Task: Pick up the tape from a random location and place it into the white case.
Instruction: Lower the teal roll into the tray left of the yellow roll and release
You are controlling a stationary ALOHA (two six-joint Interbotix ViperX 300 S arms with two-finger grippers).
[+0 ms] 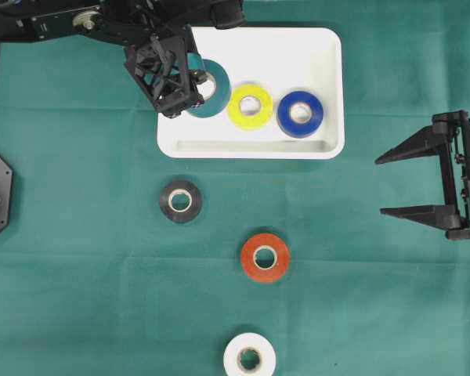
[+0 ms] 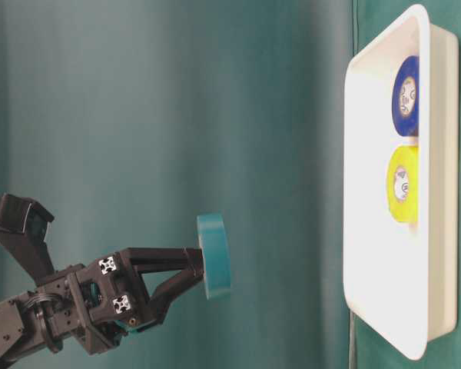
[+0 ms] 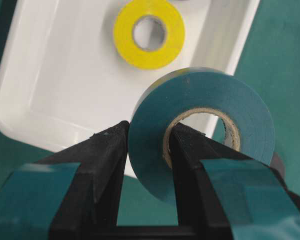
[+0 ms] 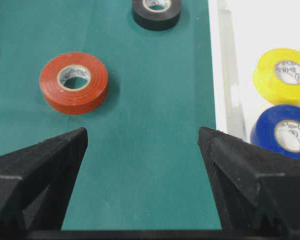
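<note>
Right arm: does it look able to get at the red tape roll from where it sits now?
Probably yes. The right end effector is open and empty, and only bare green cloth lies between it and the red tape roll. The white case and the other rolls sit off that path.

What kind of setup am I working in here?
Probably a lab tabletop rig: a green cloth covers the table, tape rolls lie scattered beside a white case, and a green backdrop hangs behind.
</note>
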